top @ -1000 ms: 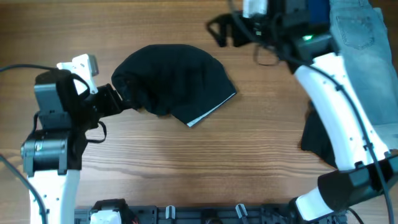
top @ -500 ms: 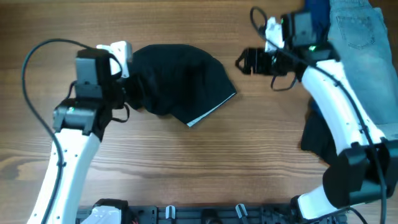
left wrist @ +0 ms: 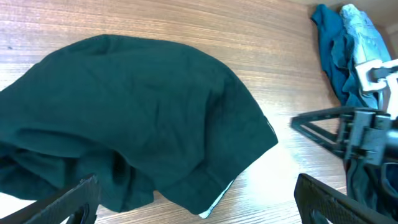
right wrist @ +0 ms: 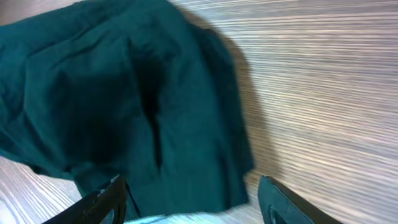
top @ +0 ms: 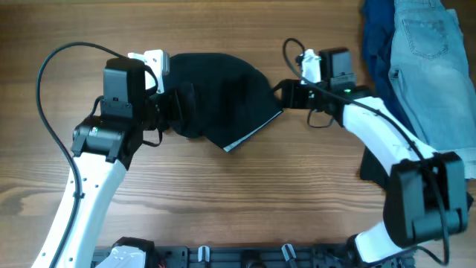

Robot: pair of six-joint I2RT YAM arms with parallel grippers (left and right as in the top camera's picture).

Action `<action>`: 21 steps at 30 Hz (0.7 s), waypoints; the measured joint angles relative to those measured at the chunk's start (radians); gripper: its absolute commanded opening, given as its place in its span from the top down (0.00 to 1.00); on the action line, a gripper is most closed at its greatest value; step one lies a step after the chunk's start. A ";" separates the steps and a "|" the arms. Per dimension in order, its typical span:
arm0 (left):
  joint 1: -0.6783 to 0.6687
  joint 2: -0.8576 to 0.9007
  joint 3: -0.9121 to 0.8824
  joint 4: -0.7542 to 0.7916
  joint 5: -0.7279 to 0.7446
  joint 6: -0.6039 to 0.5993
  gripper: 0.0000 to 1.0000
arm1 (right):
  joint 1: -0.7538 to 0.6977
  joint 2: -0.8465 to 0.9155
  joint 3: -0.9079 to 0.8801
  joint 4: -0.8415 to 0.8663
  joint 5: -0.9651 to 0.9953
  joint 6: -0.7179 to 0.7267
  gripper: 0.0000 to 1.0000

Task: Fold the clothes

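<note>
The clothes in work are black shorts [top: 219, 89], bunched in a rounded heap on the wooden table, with a pale lining strip showing at their lower edge [top: 249, 136]. My left gripper [top: 178, 104] is at the heap's left side, jaws wide open. In the left wrist view the shorts [left wrist: 137, 118] fill the space ahead of the left gripper [left wrist: 199, 205]. My right gripper [top: 281, 95] is at the heap's right edge, also open. In the right wrist view the right gripper [right wrist: 193, 205] has the shorts' edge [right wrist: 186, 155] lying between its spread fingers [right wrist: 102, 202].
Light-blue denim shorts [top: 431, 67] and a dark blue garment [top: 378, 37] lie at the far right. A black cloth [top: 378, 167] sits partly under the right arm. The left wrist view also shows the blue garment [left wrist: 336, 56].
The right gripper came down and toward me from the table's far edge to the shorts' right edge, its jaws narrowing. The left arm shifted inward at the heap's left side.
</note>
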 measured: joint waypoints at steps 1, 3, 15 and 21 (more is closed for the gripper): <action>-0.001 0.000 0.000 0.002 0.000 0.000 0.00 | 0.010 0.011 0.000 0.016 -0.001 0.006 0.32; -0.001 0.000 0.000 0.002 -0.001 0.000 0.00 | 0.029 0.039 0.000 0.039 -0.001 0.012 0.32; -0.001 0.000 0.000 0.000 -0.004 0.000 0.00 | 0.047 0.124 -0.006 0.052 0.088 0.030 0.27; -0.001 0.000 0.000 0.001 -0.004 0.000 0.00 | 0.047 0.124 -0.006 0.052 0.130 0.033 0.36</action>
